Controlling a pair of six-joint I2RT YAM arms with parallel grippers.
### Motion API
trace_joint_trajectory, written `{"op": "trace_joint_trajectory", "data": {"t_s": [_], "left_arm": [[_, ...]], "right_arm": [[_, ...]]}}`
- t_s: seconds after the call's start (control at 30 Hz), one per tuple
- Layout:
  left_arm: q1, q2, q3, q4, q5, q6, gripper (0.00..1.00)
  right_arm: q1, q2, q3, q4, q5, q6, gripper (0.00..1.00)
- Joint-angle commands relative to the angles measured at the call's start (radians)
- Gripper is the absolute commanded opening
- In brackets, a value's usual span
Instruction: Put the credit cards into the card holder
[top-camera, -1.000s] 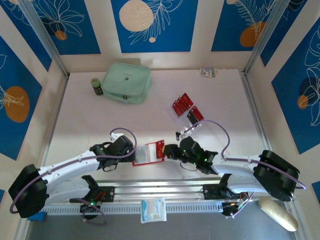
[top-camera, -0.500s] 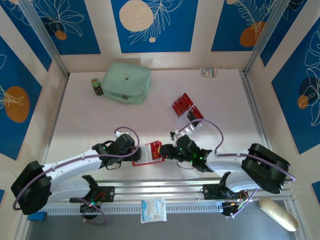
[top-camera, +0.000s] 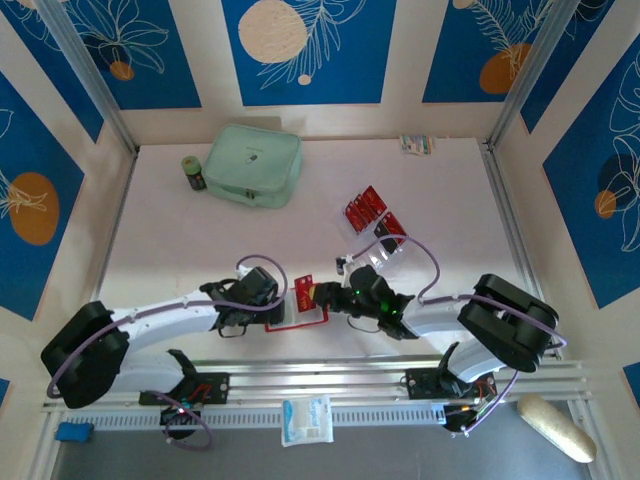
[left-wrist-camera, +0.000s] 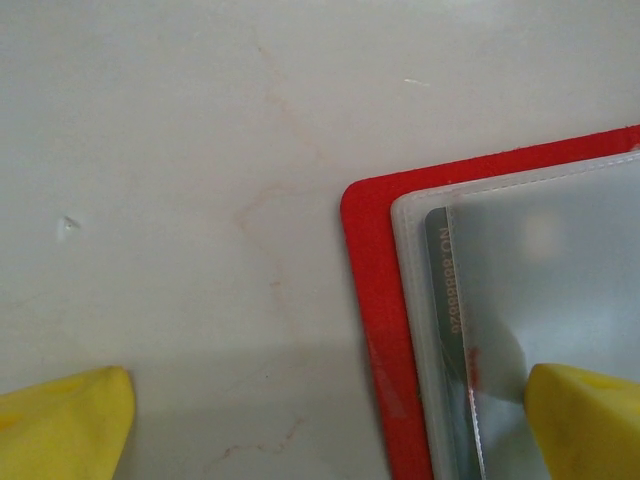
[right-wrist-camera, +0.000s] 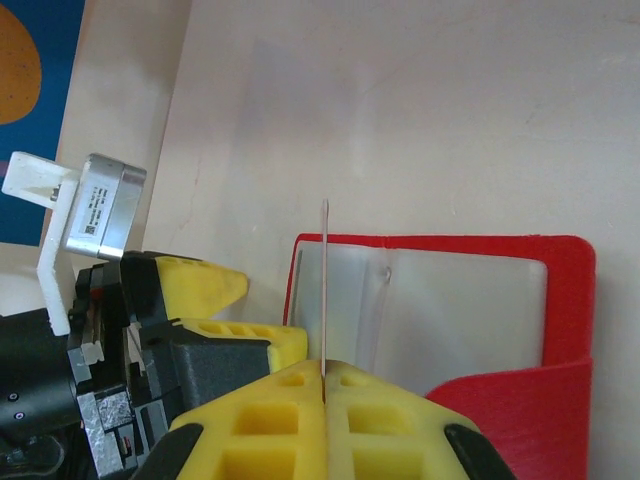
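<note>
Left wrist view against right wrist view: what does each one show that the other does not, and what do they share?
Left wrist view: a corner of the card holder close up, with a grey numbered card under its clear pocket, and the left gripper open, one fingertip over that pocket. Right wrist view: the right gripper shut on a credit card seen edge-on above the open holder. Both: the red holder lying open on the pale table, and the yellow left fingers.

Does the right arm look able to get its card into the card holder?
Probably yes: the right gripper holds the card edge-on, aimed at the open card holder, with nothing between them.
</note>
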Motion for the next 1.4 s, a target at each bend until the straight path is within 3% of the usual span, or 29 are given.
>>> {"op": "trace_joint_trajectory", "data": {"t_s": [0.0,0.67,1.37], "left_arm": [[0.000,0.023,0.033,-0.077,-0.040,-0.021,1.00],[0.000,0.014,0.026,-0.094,-0.048,-0.031,0.96],[0.000,0.020,0.028,-0.090,-0.047,-0.027,0.94]], "right_arm": [[-0.003,0.031,0.029,0.068,-0.009,-0.001,0.00],[0.003,0.180,0.052,0.179,-0.032,0.023,0.00],[0.069,0.208,-0.003,0.149,0.087,0.049,0.00]]}}
